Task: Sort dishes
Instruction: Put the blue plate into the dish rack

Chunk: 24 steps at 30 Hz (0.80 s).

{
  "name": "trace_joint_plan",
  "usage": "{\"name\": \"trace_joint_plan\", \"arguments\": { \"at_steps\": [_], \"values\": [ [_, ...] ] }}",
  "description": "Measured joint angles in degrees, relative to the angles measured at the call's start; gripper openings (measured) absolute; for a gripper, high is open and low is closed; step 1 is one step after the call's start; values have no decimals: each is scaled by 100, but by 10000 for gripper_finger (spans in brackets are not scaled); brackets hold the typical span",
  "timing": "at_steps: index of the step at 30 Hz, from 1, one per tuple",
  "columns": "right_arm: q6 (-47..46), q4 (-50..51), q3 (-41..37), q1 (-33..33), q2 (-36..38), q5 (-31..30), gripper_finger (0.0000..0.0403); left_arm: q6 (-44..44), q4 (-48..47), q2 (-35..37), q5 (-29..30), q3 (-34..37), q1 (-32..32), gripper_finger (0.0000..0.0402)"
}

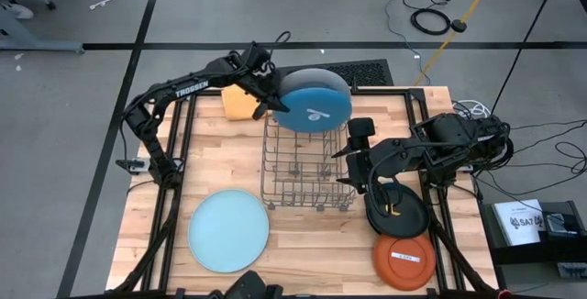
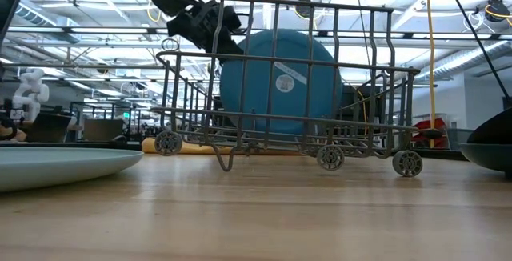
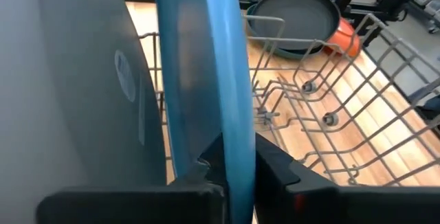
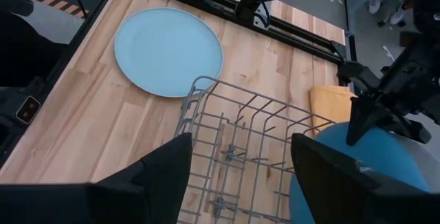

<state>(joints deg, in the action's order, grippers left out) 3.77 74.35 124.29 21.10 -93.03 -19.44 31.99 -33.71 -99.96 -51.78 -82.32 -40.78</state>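
Blue plate (image 1: 314,100) up on edge at the far end of the wire rack (image 1: 307,166), sticker face turned toward the rack. Left gripper (image 1: 267,103) has it by the rim; in the left wrist view the two fingers are pinched tight on either side of the blue edge (image 3: 206,80), so a firm hold, fingers nearly closed with only the plate's thickness between them. From table height the plate (image 2: 276,85) appears behind the rack's far bars, lower edge down near the rack floor. I cannot tell whether it is already seated between tines or hanging just outside.

Step in hand, as I read it: racking the blue plate, after a grey one.

Next move likely calls for easing the plate straight down into a slot, keeping it upright so it does not catch a wire, then opening only once it stands by itself.

Right gripper (image 1: 359,132) hovers at the rack's right side, fingers spread wide, holding nothing.

Still on the table: pale grey-blue plate (image 1: 228,230) near left, dark plate (image 1: 397,212) near right, orange plate (image 1: 403,260) just beside it at the near corner. Orange cloth (image 1: 238,103) far side, partly under the left arm.
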Motion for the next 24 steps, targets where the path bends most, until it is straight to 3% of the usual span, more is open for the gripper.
{"name": "trace_joint_plan", "arguments": {
  "at_steps": [14,18,24],
  "values": [
    [-4,2,0,1,0,1,242,-24,73,162,171,0,69,125],
    [-4,2,0,1,0,1,242,-205,335,380,221,0,64,131],
    [-6,-36,0,0,0,2,242,-444,665,693,757,0,64,132]
  ]
}}
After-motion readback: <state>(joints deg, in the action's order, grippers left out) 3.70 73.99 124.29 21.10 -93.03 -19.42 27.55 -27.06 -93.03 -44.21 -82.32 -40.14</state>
